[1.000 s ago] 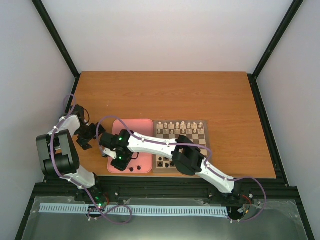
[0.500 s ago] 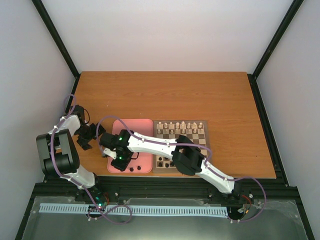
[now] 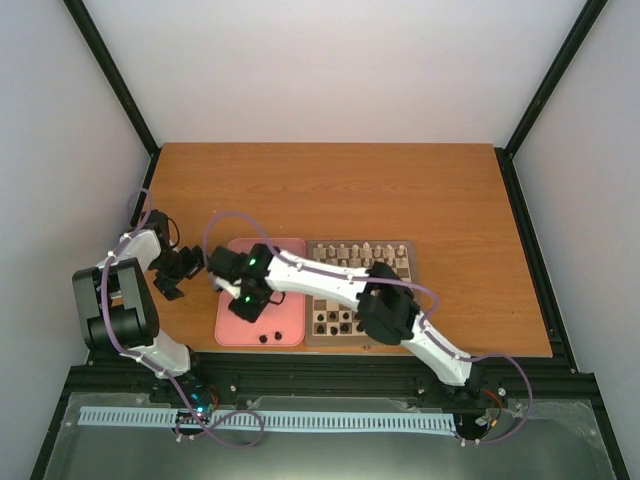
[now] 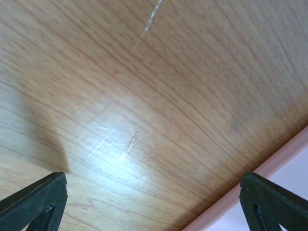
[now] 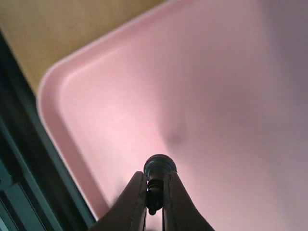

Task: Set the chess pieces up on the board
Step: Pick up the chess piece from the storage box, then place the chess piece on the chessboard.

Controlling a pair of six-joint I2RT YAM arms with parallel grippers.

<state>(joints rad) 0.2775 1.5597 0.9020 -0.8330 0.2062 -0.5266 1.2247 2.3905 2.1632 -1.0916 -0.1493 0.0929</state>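
Note:
My right gripper (image 5: pixel 155 192) is shut on a dark chess piece (image 5: pixel 159 167), held above the pink tray (image 5: pixel 231 86) near its corner. In the top view the right gripper (image 3: pixel 245 308) hangs over the left part of the tray (image 3: pixel 285 248). The board (image 3: pixel 400 290) lies right of the tray. Cream pieces (image 3: pixel 358 252) line its far rows and dark pieces (image 3: pixel 335 322) stand at its near edge, partly hidden by the right arm. My left gripper (image 3: pixel 190 266) is open and empty over bare table left of the tray; it also shows in the left wrist view (image 4: pixel 151 197).
A few dark pieces (image 3: pixel 263 338) lie at the tray's near edge. The tray's pink rim (image 4: pixel 284 156) sits just right of my left gripper. Black frame rails run along the table's near edge (image 3: pixel 300 365). Wide wooden table lies beyond the board.
My right gripper has lifted and shifted a little toward the far side over the tray, with the dark piece in it. The left arm has not moved.

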